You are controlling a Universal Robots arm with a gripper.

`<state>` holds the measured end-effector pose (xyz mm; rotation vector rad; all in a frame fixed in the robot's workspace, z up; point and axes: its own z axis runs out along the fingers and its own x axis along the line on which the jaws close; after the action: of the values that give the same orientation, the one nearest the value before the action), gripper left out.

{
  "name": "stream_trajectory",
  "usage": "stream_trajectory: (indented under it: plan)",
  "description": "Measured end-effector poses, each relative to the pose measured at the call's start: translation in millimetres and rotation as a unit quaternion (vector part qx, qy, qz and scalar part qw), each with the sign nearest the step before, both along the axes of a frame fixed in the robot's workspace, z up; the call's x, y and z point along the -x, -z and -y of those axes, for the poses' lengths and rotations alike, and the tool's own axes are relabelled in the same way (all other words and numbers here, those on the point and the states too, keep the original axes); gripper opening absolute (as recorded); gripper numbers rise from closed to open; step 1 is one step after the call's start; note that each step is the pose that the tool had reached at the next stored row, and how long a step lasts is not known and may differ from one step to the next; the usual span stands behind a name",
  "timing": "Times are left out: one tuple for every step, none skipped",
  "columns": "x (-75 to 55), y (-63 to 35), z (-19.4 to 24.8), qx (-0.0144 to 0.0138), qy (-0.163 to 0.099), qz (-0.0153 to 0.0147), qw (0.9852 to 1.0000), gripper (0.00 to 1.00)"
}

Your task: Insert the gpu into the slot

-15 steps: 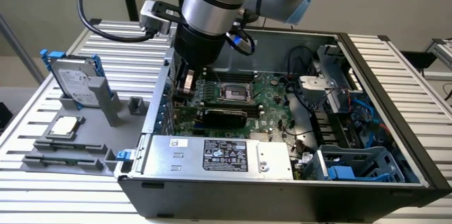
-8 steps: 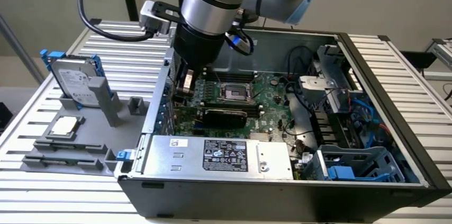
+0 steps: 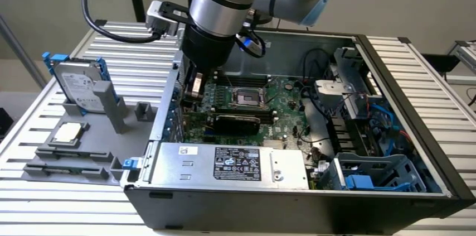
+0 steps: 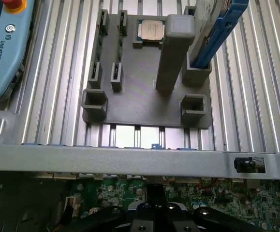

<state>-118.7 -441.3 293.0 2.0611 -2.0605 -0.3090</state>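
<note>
While the arm reached down into the open computer case (image 3: 416,152) at its far left corner, the gripper (image 4: 155,212) hung low over the left part of the motherboard (image 3: 286,99), close inside the case wall, and its jaws were pressed together. They pinched nothing, though this was hard to see.

A dark, glossy, rectangular piece that was probably the gpu (image 3: 236,121) lay flat-looking on the board, just near of the square silver processor socket (image 3: 247,97) and far of the grey power-supply box (image 3: 231,164). Its long axis ran left to right in the exterior view. From the gripper it lay toward the near side and a little to the exterior view's right, close by but apart from it. Whether the card was already seated or only resting there was hard to judge, since its lower edge was hidden.

No bright-blue slot could be made out with certainty; only a small blue glint showed at the card's left end.

Outside the case, on the ribbed table, a grey parts holder (image 4: 144,104) carried a loose processor chip (image 4: 151,30) and an upright drive in a blue bracket (image 3: 78,85)
</note>
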Motion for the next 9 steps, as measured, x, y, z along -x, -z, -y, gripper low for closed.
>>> stream_trajectory:
  plan:
    - [0.1, 0.1, -0.5, 0.0, 0.0, 0.0, 1.0, 0.11]
    - [0.2, 0.0, -1.2, 0.0, 0.0, -0.0003, 1.0, 0.11]
    - [0.3, 0.0, -1.8, 0.0001, 0.0, -0.0005, 1.0, 0.11]
    - [0.5, 0.0, -2.4, 0.0001, 0.0, -0.0008, 1.0, 0.11]
    - [0.6, 0.0, -3.0, 0.0002, 0.0, -0.0009, 1.0, 0.11]
    - [0.6, 0.0, -3.4, 0.0004, 0.0, -0.001, 1.0, 0.11]
    - [0.7, 0.0, -3.8, 0.0005, 0.0, -0.0013, 1.0, 0.11]
    - [0.7, 0.0, -4.2, 0.0006, 0.0, -0.0017, 1.0, 0.11]
    - [0.7, 0.1, -4.4, 0.0007, 0.0, -0.0021, 1.0, 0.11]
